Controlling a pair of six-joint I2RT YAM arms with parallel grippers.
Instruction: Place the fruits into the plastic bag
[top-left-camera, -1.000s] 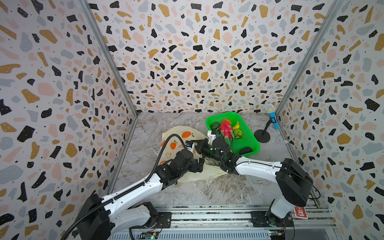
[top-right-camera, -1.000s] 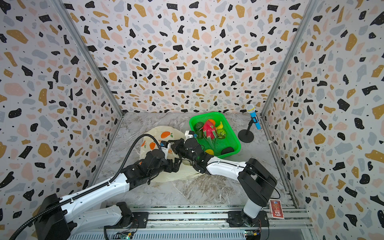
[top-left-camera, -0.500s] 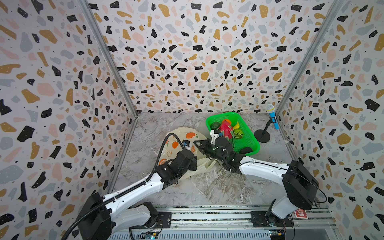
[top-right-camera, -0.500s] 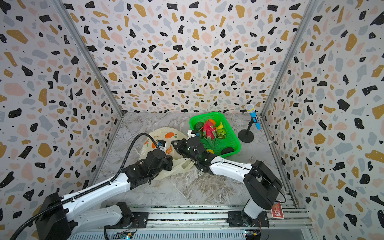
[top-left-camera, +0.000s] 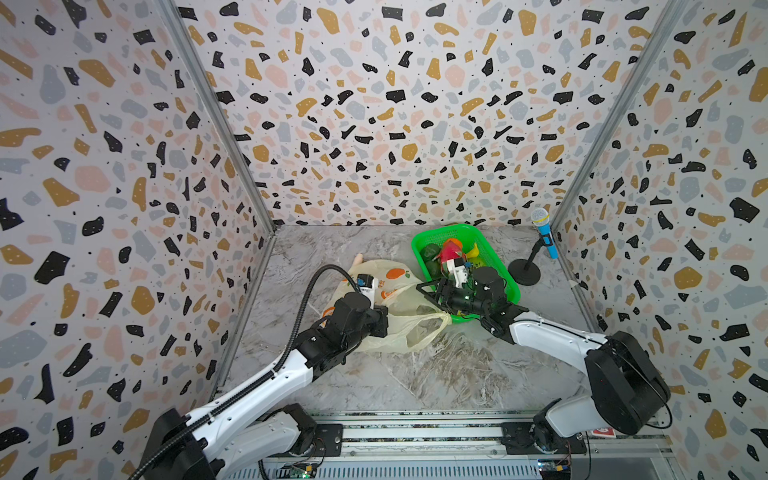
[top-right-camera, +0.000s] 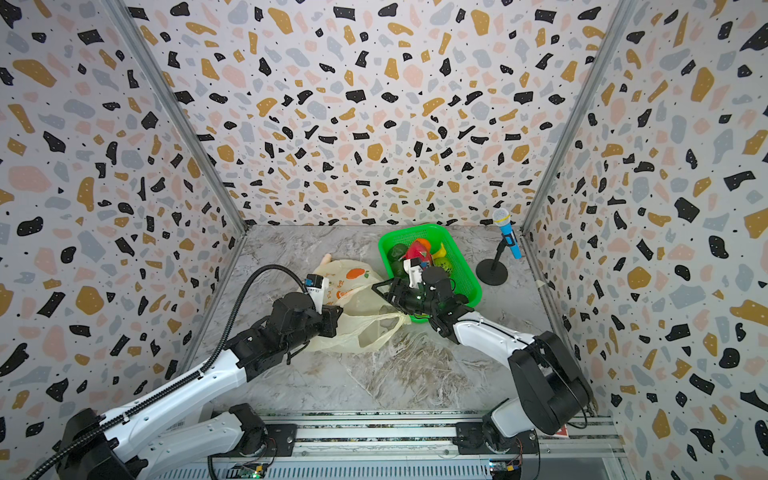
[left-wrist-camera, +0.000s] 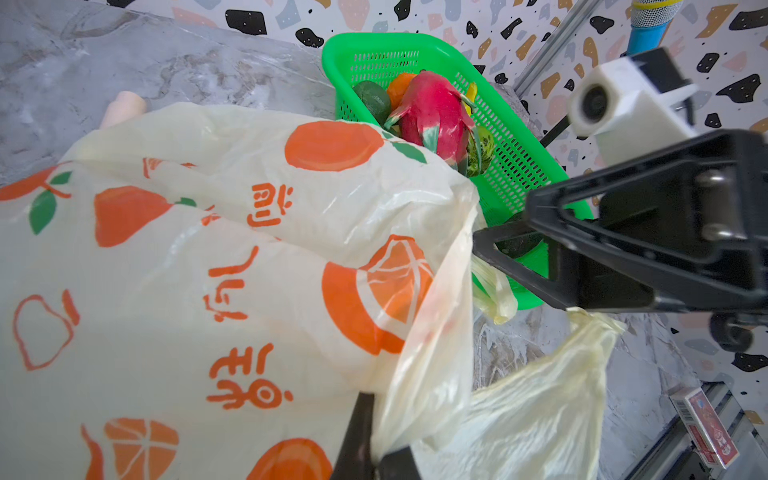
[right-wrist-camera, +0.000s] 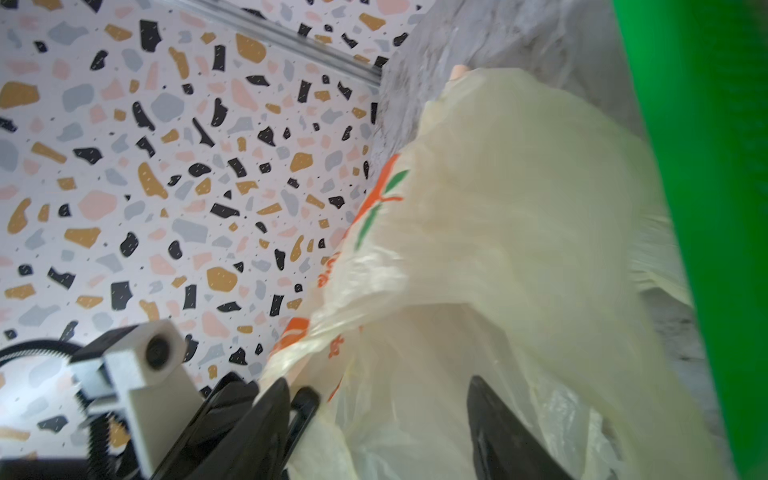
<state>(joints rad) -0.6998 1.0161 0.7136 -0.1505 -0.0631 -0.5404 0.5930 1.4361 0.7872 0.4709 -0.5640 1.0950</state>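
The plastic bag (top-left-camera: 399, 299) (top-right-camera: 357, 291) lies crumpled on the floor, pale yellow with orange prints, its mouth toward the green basket. My left gripper (top-left-camera: 384, 322) (left-wrist-camera: 376, 449) is shut on the bag's (left-wrist-camera: 208, 249) rim. My right gripper (top-left-camera: 428, 291) (right-wrist-camera: 378, 386) stands open at the bag's (right-wrist-camera: 519, 208) mouth, with loose film lying between its spread fingers. The fruits sit in the basket: a pink-red dragon fruit (top-left-camera: 451, 251) (left-wrist-camera: 432, 116), a dark avocado (left-wrist-camera: 372, 97), an orange (left-wrist-camera: 399, 85) and a bumpy green fruit.
The green mesh basket (top-left-camera: 440, 230) (left-wrist-camera: 374, 45) stands right of the bag, close behind my right gripper. A beige stick (top-left-camera: 358, 259) pokes out beyond the bag. A blue microphone (top-left-camera: 544, 232) on a black stand is at the back right. A red card box (left-wrist-camera: 706, 432) lies by the front rail.
My left gripper has shut on the bag's rim. My right gripper has drawn back to the right toward the basket.
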